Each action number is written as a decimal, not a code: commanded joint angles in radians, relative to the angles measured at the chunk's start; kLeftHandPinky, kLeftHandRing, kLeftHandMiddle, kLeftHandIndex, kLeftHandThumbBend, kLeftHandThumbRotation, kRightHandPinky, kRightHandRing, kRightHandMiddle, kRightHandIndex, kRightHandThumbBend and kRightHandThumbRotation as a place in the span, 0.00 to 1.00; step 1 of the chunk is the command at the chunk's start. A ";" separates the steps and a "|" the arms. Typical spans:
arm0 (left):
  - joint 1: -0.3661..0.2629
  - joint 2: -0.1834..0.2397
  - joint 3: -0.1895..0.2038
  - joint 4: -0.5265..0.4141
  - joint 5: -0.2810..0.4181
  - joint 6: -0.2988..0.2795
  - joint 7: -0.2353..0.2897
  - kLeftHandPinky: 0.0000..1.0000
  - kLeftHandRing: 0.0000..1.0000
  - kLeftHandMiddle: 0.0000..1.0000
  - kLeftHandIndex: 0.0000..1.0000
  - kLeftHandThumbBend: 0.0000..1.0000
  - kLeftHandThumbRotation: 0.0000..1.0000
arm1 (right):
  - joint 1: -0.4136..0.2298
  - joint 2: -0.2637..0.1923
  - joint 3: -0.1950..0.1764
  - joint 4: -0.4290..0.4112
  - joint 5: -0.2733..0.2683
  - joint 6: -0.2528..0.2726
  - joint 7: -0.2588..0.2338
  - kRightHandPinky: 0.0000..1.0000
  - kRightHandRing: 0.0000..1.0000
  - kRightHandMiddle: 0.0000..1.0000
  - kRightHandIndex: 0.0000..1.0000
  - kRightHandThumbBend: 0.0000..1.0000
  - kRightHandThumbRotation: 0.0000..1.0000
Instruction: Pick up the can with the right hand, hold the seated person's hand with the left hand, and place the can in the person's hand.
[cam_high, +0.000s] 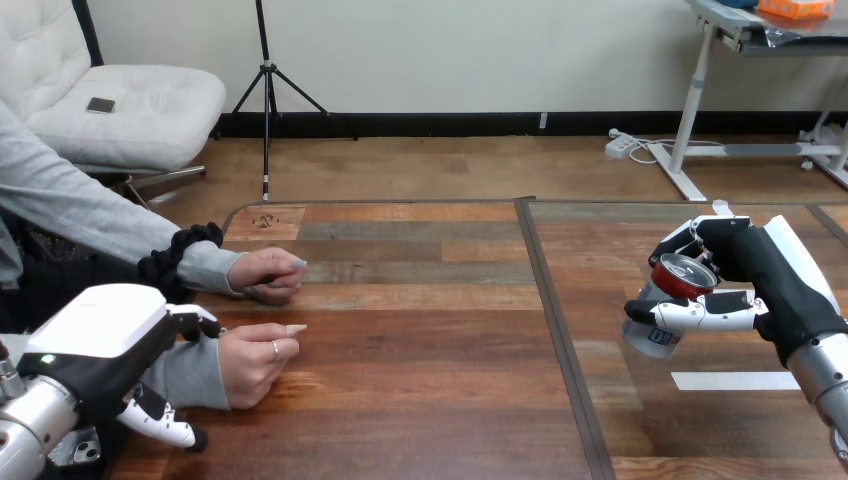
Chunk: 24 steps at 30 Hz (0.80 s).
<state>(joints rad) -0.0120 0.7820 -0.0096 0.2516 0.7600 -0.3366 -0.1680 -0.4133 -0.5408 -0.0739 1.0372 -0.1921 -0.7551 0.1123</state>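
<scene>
So the wooden table (430, 330) is all mixed-tone planks, with a dark seam (555, 330) running front to back and cutting it in two. There's a white strip (735, 380) stuck flat on the right part.

The right hand (745, 270) is over on that right side with its fingers (690, 315) wrapped round a can (662, 305). The can has a red top and a pale body and it's tipped over at an angle, top facing up toward the camera. Honestly can't tell if its bottom is touching the wood or just off it.

On the left side, the left hand (105, 345) is open around the person's wrist (185, 375), the one in the grey sleeve, thumb over the top and fingers (160, 418) under it. That wrist's hand, the person's nearer hand (255, 360), lies on its side on the table, loosely curled. The person's farther hand (268, 272) rests on the wood just behind it, also curled.

The can is well apart from both of the person's hands, across the seam from them.
</scene>
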 joint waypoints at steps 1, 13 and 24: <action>-0.061 0.039 -0.016 -0.025 0.019 0.028 0.003 0.71 0.76 0.78 0.77 1.00 0.23 | -0.045 -0.006 -0.014 -0.052 0.026 -0.020 -0.018 0.28 0.32 0.39 0.43 0.78 0.00; -0.086 0.032 -0.051 0.030 0.059 0.072 0.035 0.75 0.78 0.80 0.79 1.00 0.24 | -0.044 -0.002 -0.017 -0.048 0.033 -0.021 -0.015 0.22 0.27 0.35 0.43 0.79 0.00; -0.112 0.026 -0.084 0.100 0.080 0.071 0.113 0.76 0.80 0.83 0.81 1.00 0.29 | -0.045 -0.006 -0.014 -0.043 0.029 -0.018 -0.017 0.26 0.31 0.38 0.43 0.78 0.00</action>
<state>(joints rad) -0.0529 0.7838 -0.0784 0.3154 0.8308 -0.2766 -0.0963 -0.4133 -0.5409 -0.0745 1.0372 -0.1853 -0.7551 0.1155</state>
